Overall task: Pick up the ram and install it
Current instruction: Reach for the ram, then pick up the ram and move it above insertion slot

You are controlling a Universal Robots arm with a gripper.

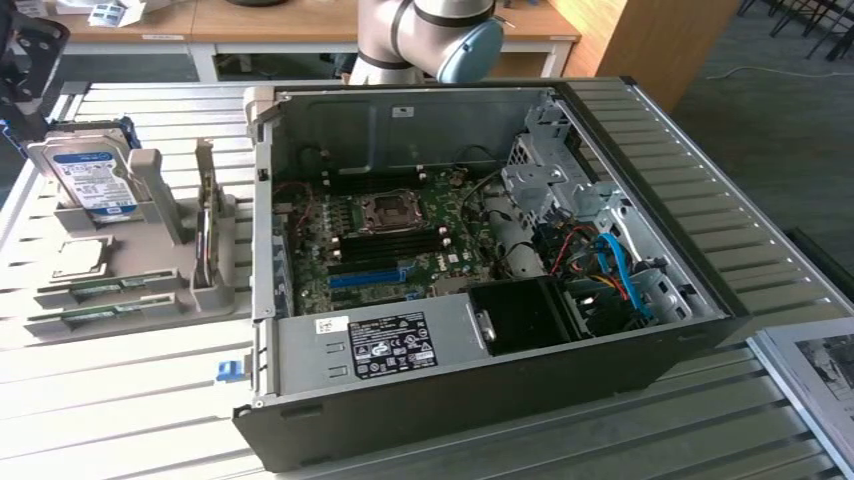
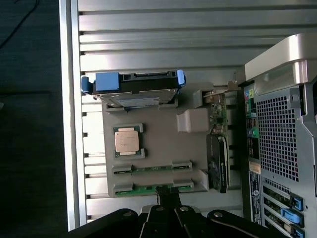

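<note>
A slatted metal worktop (image 1: 134,400) carries an open computer case (image 1: 467,380), which lies on its side with the motherboard (image 1: 387,240) exposed. The robot arm (image 1: 427,40) reaches in from the far edge. Just beside the case, on the exterior view's left, sits a grey parts tray (image 1: 220,290). A hard drive (image 1: 87,175) and an expansion card (image 1: 204,225) stand upright in it, and a processor chip (image 1: 80,258) lies flat.

The ram (image 2: 143,187) stands on its long edge in the tray's outermost recess, at the end away from the hard drive. It is well apart from the motherboard and has not yet been lifted. A second stick (image 2: 151,168) stands in the neighbouring recess, between the ram and the processor chip. In the wrist view the end effector (image 2: 168,197) hovers close by the outer stick. Whether it is released or clenched cannot be told.

The work appears to be at the pick-up stage. To do it well, the end effector should probably centre along the stick's length and square up to its long edges. A straight lift would help it clear the recess ends without disturbing its neighbour.

Counted: one case, one arm, one tray, one hard drive, one expansion card, one processor chip, two memory sticks.
</note>
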